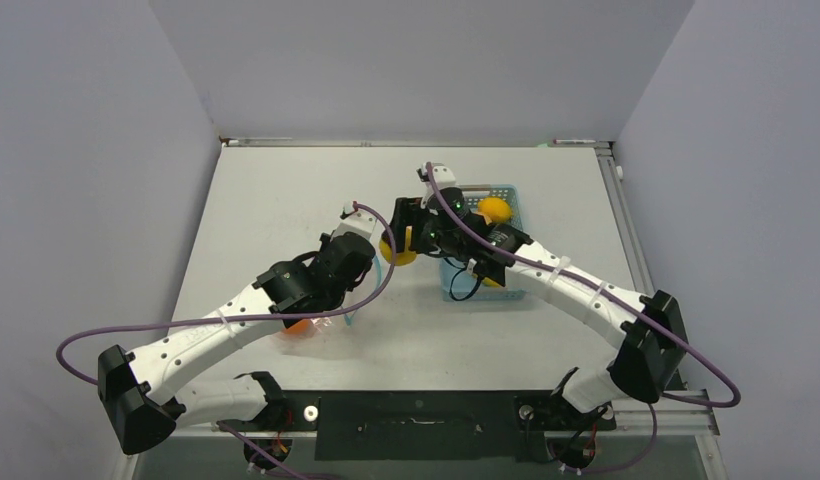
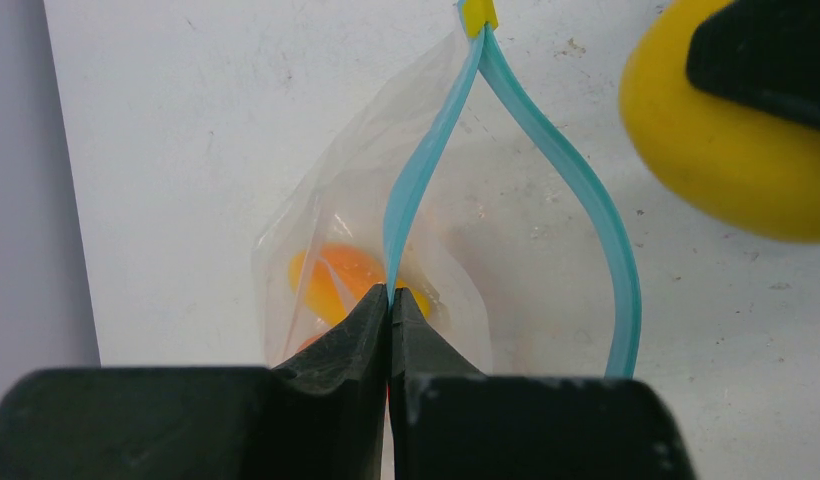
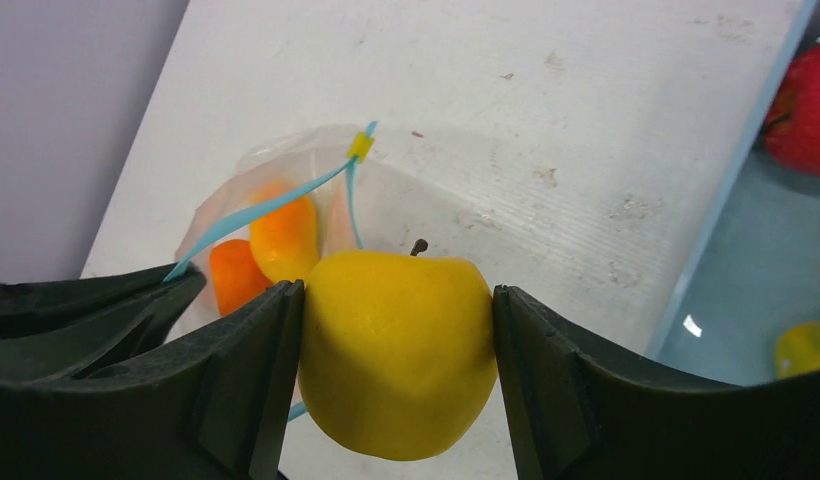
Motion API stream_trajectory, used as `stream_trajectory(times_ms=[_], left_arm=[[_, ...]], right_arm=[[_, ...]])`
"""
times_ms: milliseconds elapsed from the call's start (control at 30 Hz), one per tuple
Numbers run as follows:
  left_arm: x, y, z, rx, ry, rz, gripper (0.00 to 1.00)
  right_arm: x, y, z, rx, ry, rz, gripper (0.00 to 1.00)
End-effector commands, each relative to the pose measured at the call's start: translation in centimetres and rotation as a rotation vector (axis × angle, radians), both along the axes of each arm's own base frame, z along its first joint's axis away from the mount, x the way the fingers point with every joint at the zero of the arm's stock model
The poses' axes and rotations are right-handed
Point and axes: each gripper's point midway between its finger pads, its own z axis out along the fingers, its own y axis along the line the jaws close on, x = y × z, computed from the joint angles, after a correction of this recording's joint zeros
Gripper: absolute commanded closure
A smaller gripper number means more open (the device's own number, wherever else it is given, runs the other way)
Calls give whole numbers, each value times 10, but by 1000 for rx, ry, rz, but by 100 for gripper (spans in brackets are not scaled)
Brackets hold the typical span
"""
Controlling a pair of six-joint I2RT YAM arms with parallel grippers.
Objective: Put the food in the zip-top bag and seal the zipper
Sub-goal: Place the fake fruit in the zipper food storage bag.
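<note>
The clear zip-top bag (image 2: 326, 210) lies on the white table with orange food (image 2: 336, 280) inside; the bag also shows in the right wrist view (image 3: 231, 195). Its light-blue zipper (image 2: 426, 160) gapes open, with a yellow slider (image 2: 478, 15) at the far end. My left gripper (image 2: 391, 298) is shut on one side of the zipper and holds the mouth open. My right gripper (image 3: 396, 350) is shut on a yellow apple (image 3: 398, 350) and holds it above the table just right of the bag's mouth. The apple shows in the top view (image 1: 398, 250) and the left wrist view (image 2: 726, 150).
A light-blue basket (image 1: 513, 200) stands to the right of the bag, under my right arm. It holds a yellow-orange fruit (image 1: 494, 210), a red apple (image 3: 806, 110) and a yellow piece (image 3: 806, 348). Grey walls close in the table's sides.
</note>
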Motion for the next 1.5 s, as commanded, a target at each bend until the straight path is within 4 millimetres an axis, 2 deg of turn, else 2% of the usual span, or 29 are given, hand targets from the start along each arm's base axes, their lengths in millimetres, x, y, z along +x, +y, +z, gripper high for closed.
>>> stream_trajectory(times_ms=[0,267,733,900,1000,1100,1233,1333,1467], left_arm=[[4,-3,11,-39,-33,6,100],[3,-2,13,-44,-41,9,100],[2,-1,16,-54,-48,9,100],[2,-1,17,-56,-50,9,100],[2,0,17,-56,-51,10,100],[2,0,17,-56,-52,11,100],[2,0,17,-55,-51,10,100],[2,-1,16,-54,-49,9,100],[2,-1,15,-52,-47,9,100]], right_arm=[[-13,32,25,154,-15,60,63],[-27,64,21,232,17,92,61],[-29,82,-22,231,104,68,59],[-27,90,-28,261,121,60,54],[-26,93,-33,266,132,56,47],[-26,95,-36,268,142,55,31],[-25,95,-35,274,143,54,18],[-25,93,-32,276,136,51,13],[-26,91,-28,280,128,51,10]])
